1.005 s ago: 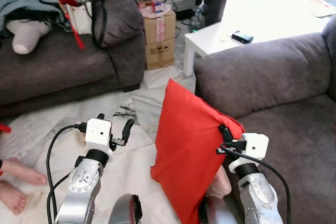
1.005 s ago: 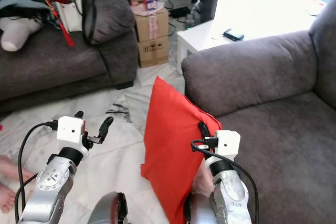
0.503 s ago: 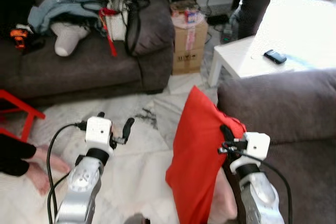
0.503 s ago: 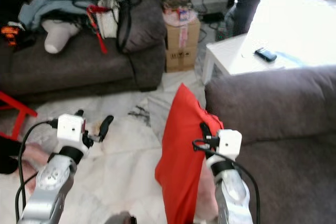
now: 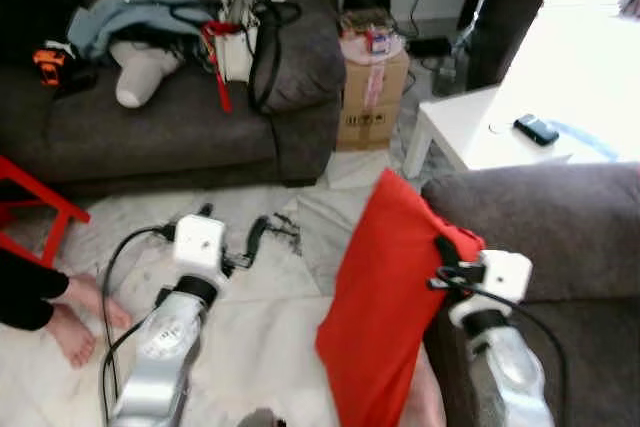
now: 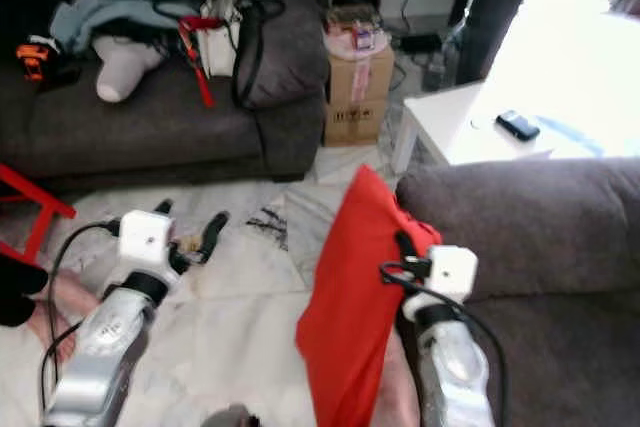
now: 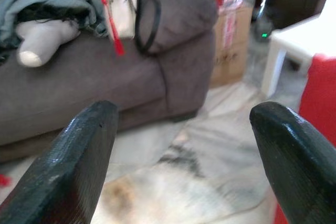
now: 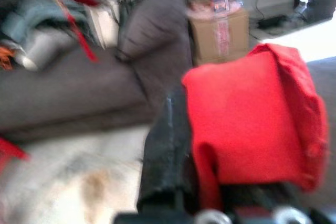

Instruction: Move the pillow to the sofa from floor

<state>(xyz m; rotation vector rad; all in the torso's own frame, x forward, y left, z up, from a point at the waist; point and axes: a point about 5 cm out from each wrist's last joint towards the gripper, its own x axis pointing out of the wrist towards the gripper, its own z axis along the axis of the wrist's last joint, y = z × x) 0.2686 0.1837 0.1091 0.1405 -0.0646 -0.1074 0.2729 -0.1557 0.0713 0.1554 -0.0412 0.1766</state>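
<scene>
our right gripper (image 5: 443, 259) pinches the red pillow (image 5: 385, 297) near its top corner, hanging upright off the floor beside the sofa's (image 5: 560, 237) armrest. our left gripper (image 5: 232, 244) is raised forward, fingers spread, empty.

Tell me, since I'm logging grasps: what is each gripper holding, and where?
Right gripper: red pillow, pinched at its upper edge. Left gripper: open, nothing.

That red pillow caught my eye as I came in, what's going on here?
The robot's right gripper is shut on the red pillow, holding it upright off the floor beside the grey sofa on its right. The left gripper is open and holds nothing, raised over the marble floor. The pillow is not yet on the sofa seat.
</scene>
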